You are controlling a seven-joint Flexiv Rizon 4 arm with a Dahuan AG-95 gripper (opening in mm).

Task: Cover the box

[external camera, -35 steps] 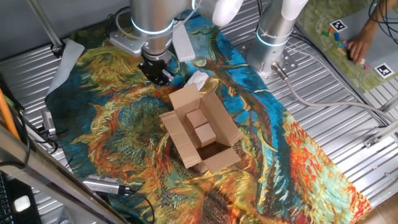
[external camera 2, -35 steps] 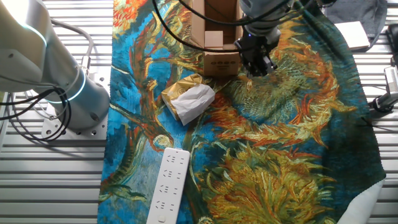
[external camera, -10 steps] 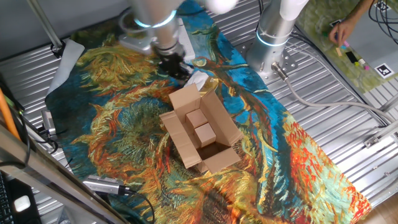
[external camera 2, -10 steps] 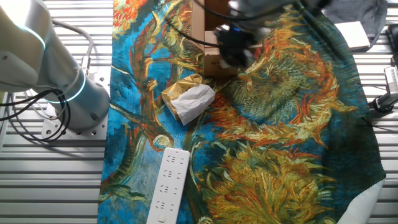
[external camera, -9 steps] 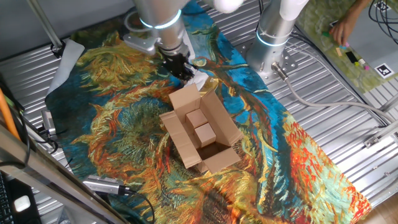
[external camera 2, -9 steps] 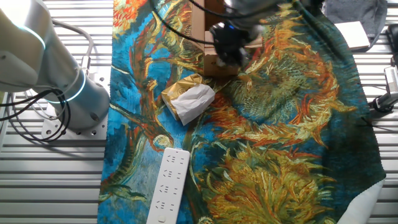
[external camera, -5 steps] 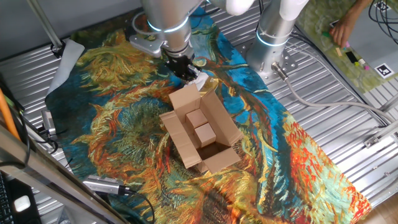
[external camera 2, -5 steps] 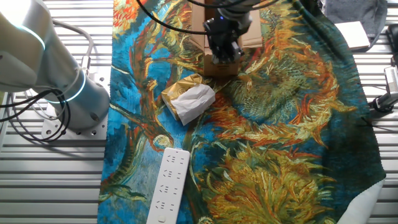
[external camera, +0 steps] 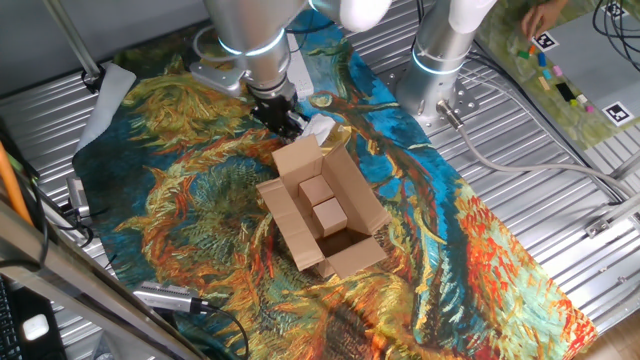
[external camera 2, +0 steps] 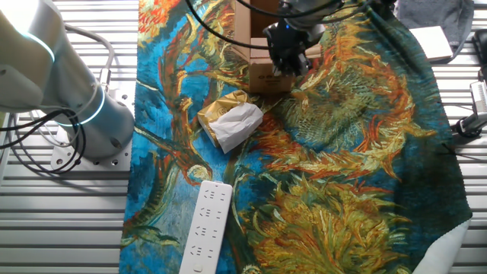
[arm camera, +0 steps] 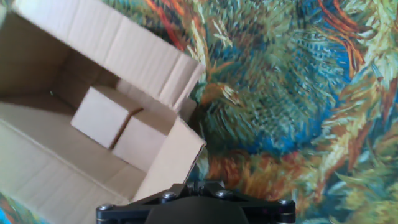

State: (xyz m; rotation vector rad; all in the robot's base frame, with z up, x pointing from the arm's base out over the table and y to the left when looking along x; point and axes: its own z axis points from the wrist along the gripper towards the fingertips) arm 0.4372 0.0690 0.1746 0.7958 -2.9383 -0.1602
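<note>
The box [external camera: 352, 190] is a brown cardboard carton standing open on the painted cloth, its four flaps spread out and two small cardboard blocks [external camera: 322, 203] inside. It shows at the top edge of the other fixed view [external camera 2: 268, 74] and fills the left of the hand view [arm camera: 143, 56]. My gripper [external camera: 284, 120] hangs just beyond the box's far flap, close to its corner, with its fingers pressed together and nothing between them. From the other side the gripper [external camera 2: 288, 61] sits over the box's near wall. At the bottom of the hand view the gripper [arm camera: 198, 184] shows its tips closed.
Crumpled white paper [external camera: 320, 127] lies right beside the gripper, also as the white paper [external camera 2: 233, 124] below the box. A white power strip [external camera 2: 204, 227] lies on the cloth. A second arm's base [external camera: 438, 55] stands at the back. A person's hand [external camera: 545, 15] works at the far right.
The gripper swung in from the left toward the box's far flap, then shifted slightly back. The box and its flaps have not moved.
</note>
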